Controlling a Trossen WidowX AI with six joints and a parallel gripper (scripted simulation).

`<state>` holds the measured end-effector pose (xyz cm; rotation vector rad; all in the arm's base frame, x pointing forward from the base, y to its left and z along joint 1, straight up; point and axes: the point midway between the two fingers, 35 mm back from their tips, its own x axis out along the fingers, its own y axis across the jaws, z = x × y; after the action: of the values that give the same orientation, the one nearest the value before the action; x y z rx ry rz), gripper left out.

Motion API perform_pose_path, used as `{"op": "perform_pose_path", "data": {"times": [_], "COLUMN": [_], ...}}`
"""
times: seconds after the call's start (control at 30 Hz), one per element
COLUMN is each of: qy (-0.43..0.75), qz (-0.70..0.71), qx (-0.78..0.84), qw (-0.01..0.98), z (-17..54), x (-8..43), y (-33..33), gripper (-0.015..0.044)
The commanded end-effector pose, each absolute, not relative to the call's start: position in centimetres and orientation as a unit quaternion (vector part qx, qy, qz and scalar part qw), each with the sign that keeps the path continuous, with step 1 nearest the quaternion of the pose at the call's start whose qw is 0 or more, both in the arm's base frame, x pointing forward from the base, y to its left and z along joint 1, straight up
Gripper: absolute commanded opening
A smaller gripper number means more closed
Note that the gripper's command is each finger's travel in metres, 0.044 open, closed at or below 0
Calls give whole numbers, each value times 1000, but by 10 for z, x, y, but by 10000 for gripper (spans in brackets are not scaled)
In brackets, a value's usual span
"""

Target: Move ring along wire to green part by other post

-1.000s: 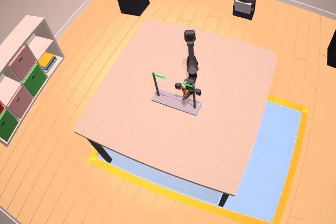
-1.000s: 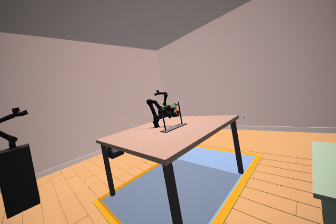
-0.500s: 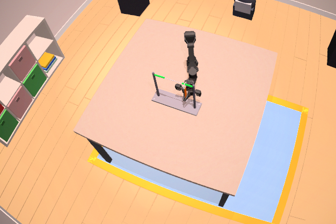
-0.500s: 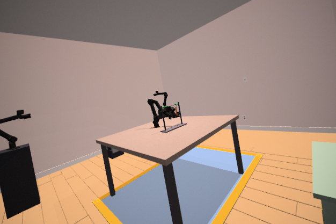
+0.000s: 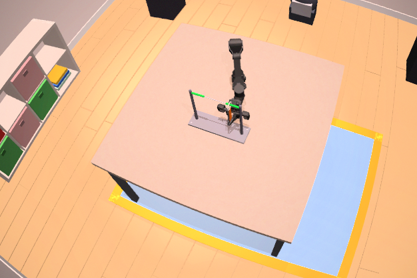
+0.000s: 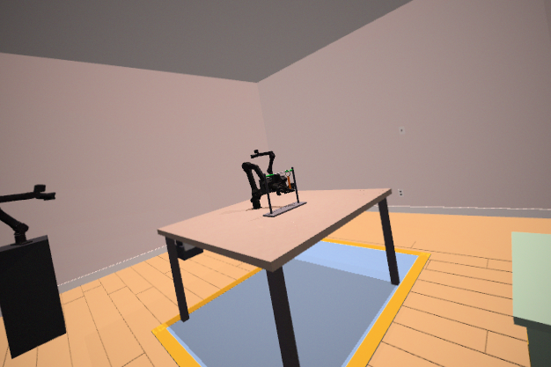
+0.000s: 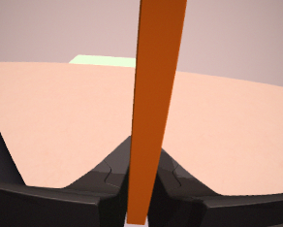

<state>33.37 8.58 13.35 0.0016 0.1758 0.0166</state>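
Observation:
The ring (image 5: 228, 105) (image 6: 286, 173) is small and pale, at the inner end of the right green part (image 5: 233, 105) in the top view. It seems to be around the wire; contact is too small to tell. Its orange handle (image 5: 230, 113) (image 6: 290, 183) (image 7: 154, 97) hangs below it, nearly upright. My gripper (image 5: 230, 123) (image 7: 139, 143) is shut on the handle, below the wire. The thin grey wire (image 5: 214, 99) runs to the other green part (image 5: 197, 94), beside the left post (image 5: 193, 106). The right post (image 5: 241, 121) stands close beside my gripper.
The posts stand on a flat grey base (image 5: 208, 125) (image 6: 284, 209) on the table (image 5: 188, 167) (image 6: 222, 229). My arm (image 5: 237, 75) reaches from the back of the table to the stand. A dark shape, probably a post, shows at the left edge of the wrist view.

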Motion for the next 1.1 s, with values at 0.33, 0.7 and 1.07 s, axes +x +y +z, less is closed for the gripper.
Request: {"op": "perform_pose_path", "data": {"times": [0.33,0.7,1.07], "qy": [88,89,89], "qz": [8,7,6], "qx": [2,3,4], "qw": [996,996,996], "z": [136,141,142], "x": [324,300,284], "y": [86,86,85], "gripper": [160,160,160]}}
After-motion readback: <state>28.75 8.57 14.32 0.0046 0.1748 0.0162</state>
